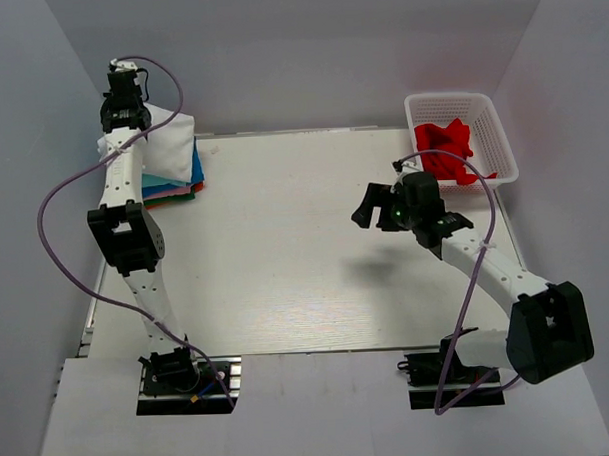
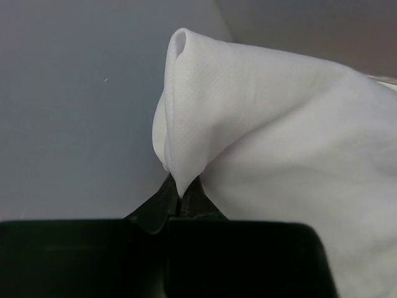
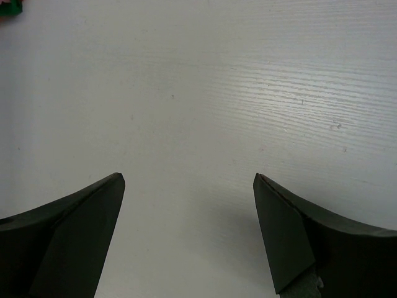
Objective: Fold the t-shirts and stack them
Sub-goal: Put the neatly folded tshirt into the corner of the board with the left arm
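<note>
My left gripper (image 1: 123, 112) is shut on a corner of the folded white t-shirt (image 1: 160, 148) and holds it over the stack of folded shirts (image 1: 178, 187) at the table's far left; teal, blue, pink and green edges show under it. In the left wrist view the white cloth (image 2: 273, 149) hangs from the closed jaws of my left gripper (image 2: 180, 194). A red t-shirt (image 1: 447, 148) lies crumpled in the white lattice basket (image 1: 502, 146) at the far right. My right gripper (image 1: 369, 208) is open and empty above the bare table, its fingers (image 3: 74, 230) wide apart.
Grey walls close in the table (image 1: 286, 259) at the back and both sides. The basket sits on the table's far right corner. A green cloth corner (image 3: 9, 6) shows at the top left of the right wrist view.
</note>
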Available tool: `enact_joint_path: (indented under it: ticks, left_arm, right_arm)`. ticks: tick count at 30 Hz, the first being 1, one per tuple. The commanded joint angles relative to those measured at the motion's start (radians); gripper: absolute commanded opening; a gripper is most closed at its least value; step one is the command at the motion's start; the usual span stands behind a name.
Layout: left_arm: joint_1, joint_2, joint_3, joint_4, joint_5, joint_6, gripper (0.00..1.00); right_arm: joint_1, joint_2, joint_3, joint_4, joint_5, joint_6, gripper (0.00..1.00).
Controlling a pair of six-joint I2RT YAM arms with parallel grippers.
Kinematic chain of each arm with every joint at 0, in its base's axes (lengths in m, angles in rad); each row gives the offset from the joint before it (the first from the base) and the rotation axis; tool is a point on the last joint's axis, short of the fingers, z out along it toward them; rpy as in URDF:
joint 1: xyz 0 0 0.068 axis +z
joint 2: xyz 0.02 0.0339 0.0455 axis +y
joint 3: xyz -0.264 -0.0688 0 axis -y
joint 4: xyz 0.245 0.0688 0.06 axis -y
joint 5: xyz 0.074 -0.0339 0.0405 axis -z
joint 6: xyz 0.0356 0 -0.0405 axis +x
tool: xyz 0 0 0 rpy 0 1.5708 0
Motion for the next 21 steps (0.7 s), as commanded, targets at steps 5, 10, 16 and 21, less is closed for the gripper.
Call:
enact_joint_path:
  ticks: [5,10,16,21]
  left_arm:
    - [0.02,0.041,0.068,0.104,-0.255,-0.065,0.7]
    - [0.03,0.009,0.068,0.058,-0.289,-0.105,1.0]
    - [0.008,-0.155,-0.013,-0.034,-0.068,-0.23,1.0]
    - [-0.003,-0.373,-0.271,-0.016,0.217,-0.443,1.0]
  right_arm:
    - [0.003,0.073,0.088,0.0,-0.02,0.011,0.9]
    - [0.005,0.072,0.091,0.009,-0.017,0.011,0.9]
    - [0.003,0.029,0.062,0.019,0.001,-0.015,0.9]
    - [-0.002,-0.045,-0.022,0.065,0.044,-0.007,0.9]
